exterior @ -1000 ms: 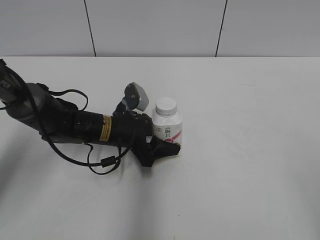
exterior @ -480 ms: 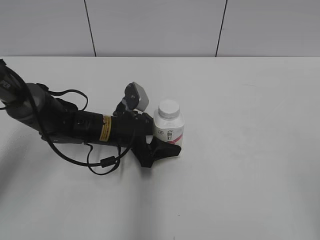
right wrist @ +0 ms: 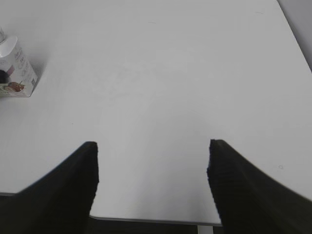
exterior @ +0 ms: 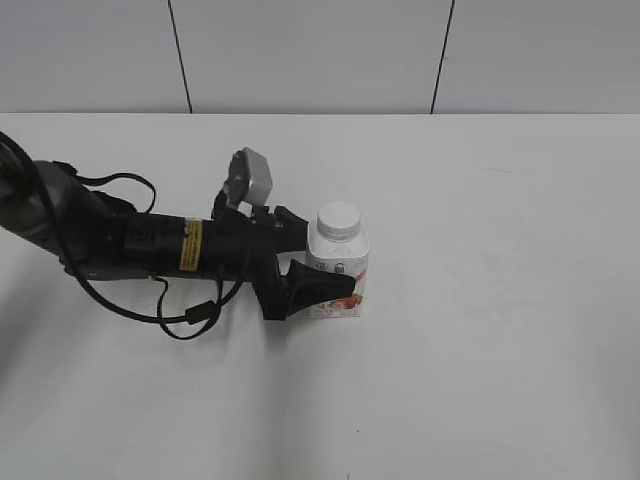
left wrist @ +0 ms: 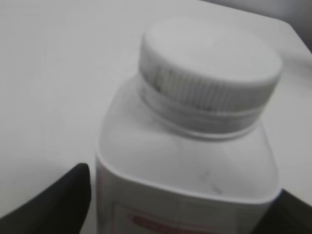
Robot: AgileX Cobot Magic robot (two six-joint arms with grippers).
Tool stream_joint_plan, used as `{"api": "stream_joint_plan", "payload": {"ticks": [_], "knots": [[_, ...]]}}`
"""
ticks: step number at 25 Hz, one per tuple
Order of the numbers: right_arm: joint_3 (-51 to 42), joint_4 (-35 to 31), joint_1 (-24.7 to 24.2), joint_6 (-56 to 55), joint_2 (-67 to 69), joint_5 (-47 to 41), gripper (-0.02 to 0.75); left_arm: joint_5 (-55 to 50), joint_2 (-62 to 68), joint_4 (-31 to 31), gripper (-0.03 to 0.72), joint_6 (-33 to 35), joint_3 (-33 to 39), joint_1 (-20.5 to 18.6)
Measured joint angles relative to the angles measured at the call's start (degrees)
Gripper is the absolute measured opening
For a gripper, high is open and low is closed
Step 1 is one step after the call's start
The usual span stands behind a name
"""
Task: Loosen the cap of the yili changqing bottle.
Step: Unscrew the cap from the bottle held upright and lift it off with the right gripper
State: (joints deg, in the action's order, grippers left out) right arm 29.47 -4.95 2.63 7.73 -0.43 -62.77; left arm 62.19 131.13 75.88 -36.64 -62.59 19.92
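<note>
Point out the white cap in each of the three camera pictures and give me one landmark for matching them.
Exterior view: the cap sits just left of centre, on top of the bottle.
Left wrist view: it fills the upper middle, very close.
Right wrist view: not clearly in it; only the bottle's body shows at the left edge.
Shared landmark: the bottle's pink-red label.

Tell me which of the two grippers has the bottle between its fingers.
The left gripper: its black fingers flank the yili changqing bottle. The right gripper is open over bare table, far away.
</note>
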Motion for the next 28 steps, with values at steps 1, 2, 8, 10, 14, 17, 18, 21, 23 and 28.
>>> {"api": "stream_joint_plan", "payload": {"ticks": [1, 2, 8, 10, 14, 17, 18, 21, 23, 28], "knots": [[0.00, 0.00, 0.00, 0.00, 0.00, 0.00, 0.552, 0.74, 0.00, 0.28, 0.550, 0.06, 0.00, -0.49], [0.00, 0.00, 0.00, 0.00, 0.00, 0.00, 0.552, 1.40, 0.00, 0.74, 0.553, 0.06, 0.00, -0.92], [0.00, 0.00, 0.00, 0.00, 0.00, 0.00, 0.552, 2.15, 0.92, 2.11, 0.555, 0.13, 0.19, -1.44], [0.00, 0.00, 0.00, 0.00, 0.00, 0.00, 0.552, 2.23, 1.44, 2.11, 0.555, 0.28, 0.30, -1.44], [0.00, 0.00, 0.00, 0.00, 0.00, 0.00, 0.552, 3.47, 2.30, 1.86, 0.555, 1.55, 0.30, -1.44], [0.00, 0.00, 0.00, 0.00, 0.00, 0.00, 0.552, 3.98, 2.36, 1.73, 0.555, 2.01, 0.35, -1.44], [0.00, 0.00, 0.00, 0.00, 0.00, 0.00, 0.552, 4.05, 2.36, 1.73, 0.555, 2.01, 0.35, -1.44], [0.00, 0.00, 0.00, 0.00, 0.00, 0.00, 0.552, 4.18, 2.36, 1.73, 0.555, 2.01, 0.36, -1.44], [0.00, 0.00, 0.00, 0.00, 0.00, 0.00, 0.552, 4.18, 2.36, 1.69, 0.555, 2.01, 0.36, -1.44], [0.00, 0.00, -0.05, 0.00, 0.00, 0.02, 0.552, 3.71, 2.36, 1.69, 0.555, 2.18, 0.36, -1.44]]}}
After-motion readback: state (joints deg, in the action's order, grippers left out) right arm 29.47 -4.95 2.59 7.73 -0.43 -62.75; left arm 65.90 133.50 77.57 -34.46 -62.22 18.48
